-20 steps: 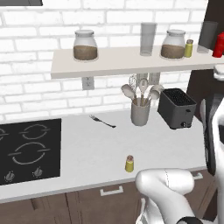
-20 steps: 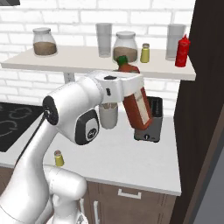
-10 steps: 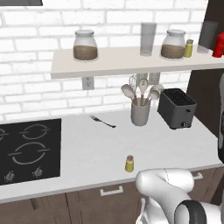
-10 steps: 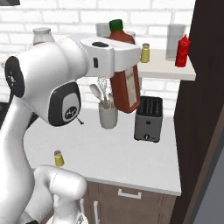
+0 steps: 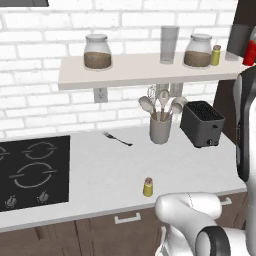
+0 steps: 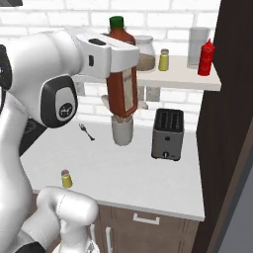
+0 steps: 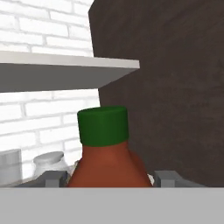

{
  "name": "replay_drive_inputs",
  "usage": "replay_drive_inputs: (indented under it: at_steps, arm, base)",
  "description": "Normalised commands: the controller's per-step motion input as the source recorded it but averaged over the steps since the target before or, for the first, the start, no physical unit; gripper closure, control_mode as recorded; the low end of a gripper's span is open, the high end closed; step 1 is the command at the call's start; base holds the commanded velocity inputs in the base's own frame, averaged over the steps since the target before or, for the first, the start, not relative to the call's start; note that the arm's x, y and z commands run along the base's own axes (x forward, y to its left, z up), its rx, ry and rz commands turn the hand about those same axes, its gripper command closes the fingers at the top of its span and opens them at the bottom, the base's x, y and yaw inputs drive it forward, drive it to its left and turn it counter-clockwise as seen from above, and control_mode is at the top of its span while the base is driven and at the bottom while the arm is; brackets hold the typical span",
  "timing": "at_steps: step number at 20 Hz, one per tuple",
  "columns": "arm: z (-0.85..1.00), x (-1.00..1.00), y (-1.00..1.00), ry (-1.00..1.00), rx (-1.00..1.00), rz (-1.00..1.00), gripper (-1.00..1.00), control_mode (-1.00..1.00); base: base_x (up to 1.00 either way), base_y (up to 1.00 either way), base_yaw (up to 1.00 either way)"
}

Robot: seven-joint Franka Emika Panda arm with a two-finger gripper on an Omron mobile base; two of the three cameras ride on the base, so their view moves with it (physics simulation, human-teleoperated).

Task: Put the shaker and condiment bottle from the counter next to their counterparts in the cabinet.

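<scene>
White brick behind the cabinet [image 6: 173, 74]; gripper [image 6: 123, 57] is clamping the condiment bottle [image 6: 122, 94] high on its body, hanging it upright left of the red bottle [image 6: 205, 58], likely rigid, top-heavy, slick-labelled

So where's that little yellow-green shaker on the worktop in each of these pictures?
Left base view: the shaker stands on the counter near its front edge, below the utensil crock.
Right base view: the shaker stands low at the left, near the front edge.
Hand view: not in it.
Shared landmark: the toaster.
</scene>
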Motion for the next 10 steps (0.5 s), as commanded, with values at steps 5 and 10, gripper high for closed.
replay_drive_inputs:
  at_steps: [5,10]
  arm:
    - [0.06,0.26,0.03,-0.02,0.05,0.02,1.0,-1.0]
    - [0.0,0.04,0.0,-0.01,0.0,0.0,1.0,-1.0]
  base:
    - [0.0,0.0,0.0]
    - [0.0,0.0,0.0]
